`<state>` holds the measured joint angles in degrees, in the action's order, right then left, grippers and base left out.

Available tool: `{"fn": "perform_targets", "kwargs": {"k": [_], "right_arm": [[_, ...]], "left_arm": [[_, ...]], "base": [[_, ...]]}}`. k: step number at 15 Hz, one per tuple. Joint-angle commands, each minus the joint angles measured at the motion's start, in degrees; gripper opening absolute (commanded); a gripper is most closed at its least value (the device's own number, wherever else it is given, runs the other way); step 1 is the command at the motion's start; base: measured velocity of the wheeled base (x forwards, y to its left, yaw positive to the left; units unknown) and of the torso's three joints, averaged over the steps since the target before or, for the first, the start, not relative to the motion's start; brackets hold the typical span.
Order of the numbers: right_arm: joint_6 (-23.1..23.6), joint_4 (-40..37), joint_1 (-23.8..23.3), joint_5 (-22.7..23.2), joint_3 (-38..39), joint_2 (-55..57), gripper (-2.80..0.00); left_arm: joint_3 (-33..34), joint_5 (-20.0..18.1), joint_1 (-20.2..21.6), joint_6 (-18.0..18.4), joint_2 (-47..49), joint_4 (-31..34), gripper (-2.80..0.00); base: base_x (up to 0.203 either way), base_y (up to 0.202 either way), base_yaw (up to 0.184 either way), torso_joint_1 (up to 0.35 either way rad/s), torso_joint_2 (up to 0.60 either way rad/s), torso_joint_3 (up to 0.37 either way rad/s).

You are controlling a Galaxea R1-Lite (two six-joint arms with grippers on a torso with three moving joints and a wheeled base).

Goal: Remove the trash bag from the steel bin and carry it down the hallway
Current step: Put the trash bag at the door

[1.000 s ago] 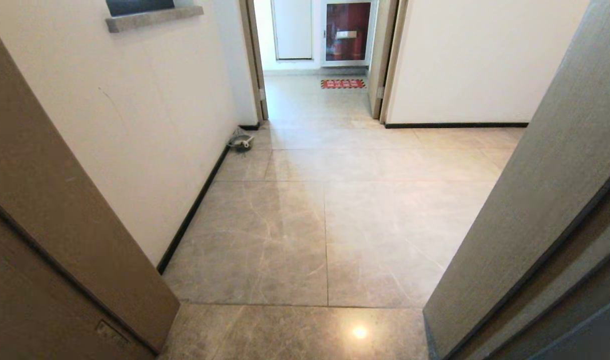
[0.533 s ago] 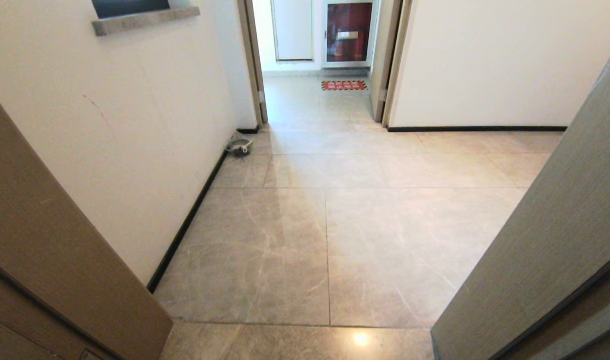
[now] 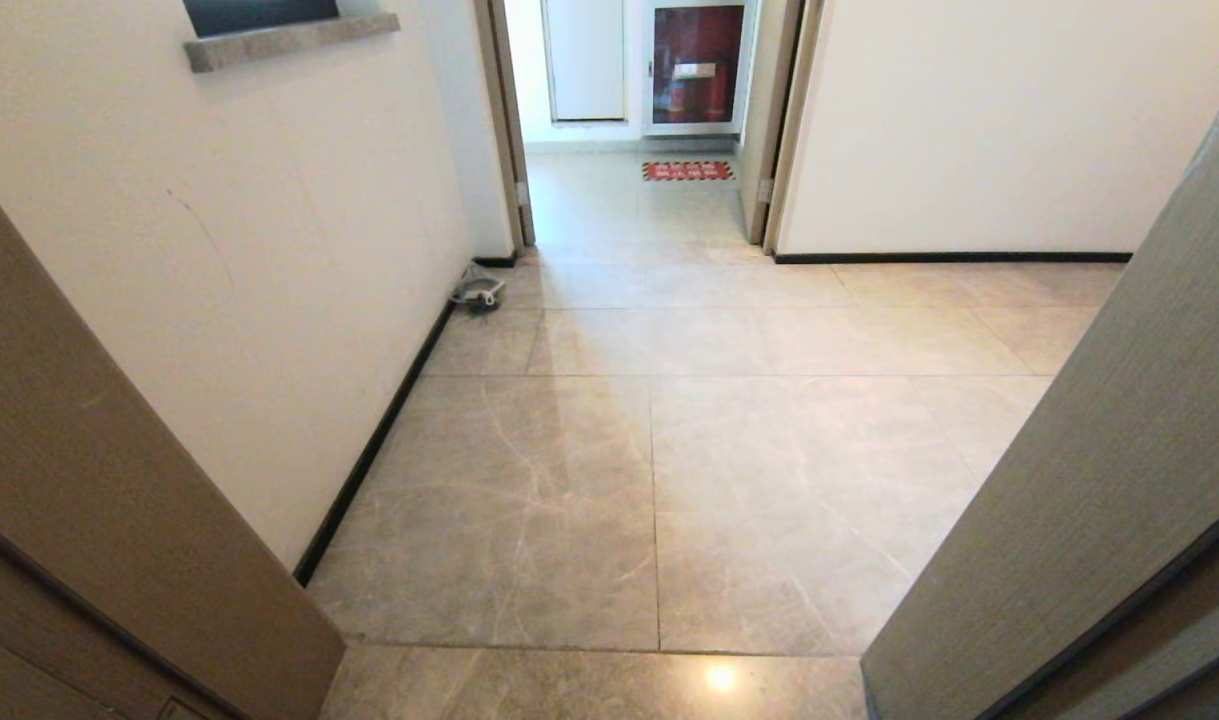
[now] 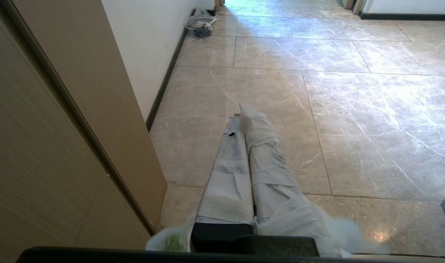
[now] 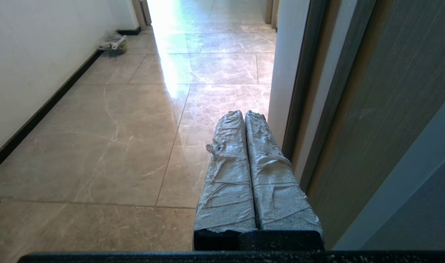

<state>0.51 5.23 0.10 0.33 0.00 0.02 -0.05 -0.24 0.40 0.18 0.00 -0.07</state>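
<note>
Left gripper (image 4: 244, 117) clamped on bag (image 4: 171, 241) over hallway (image 3: 649, 450) tiles; right gripper (image 5: 244, 117) closed, empty, beside door frame (image 5: 299, 91).

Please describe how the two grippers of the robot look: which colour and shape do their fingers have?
Each gripper shows two long, flat fingers wrapped in wrinkled pale grey-white cloth tape, rising from a black base. On the left gripper the wrapping has a small dark spot near the tip. The right gripper has a frayed edge on one finger. No cables or markings are visible.
</note>
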Motion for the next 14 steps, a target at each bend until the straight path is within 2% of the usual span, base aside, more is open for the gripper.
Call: {"fn": "perform_targets", "kwargs": {"k": [1, 14], "right_arm": [[0.0, 0.0, 0.0, 0.0, 2.1, 0.0, -2.80], [0.0, 0.0, 0.0, 0.0, 2.1, 0.0, -2.80]], "left_arm": [[0.0, 0.0, 0.0, 0.0, 0.1, 0.0, -2.80], [0.0, 0.0, 0.0, -0.1, 0.1, 0.1, -2.80]], "base": [[0.000, 0.000, 0.000, 0.000, 0.00, 0.000], [0.000, 0.000, 0.000, 0.000, 0.00, 0.000]]}}
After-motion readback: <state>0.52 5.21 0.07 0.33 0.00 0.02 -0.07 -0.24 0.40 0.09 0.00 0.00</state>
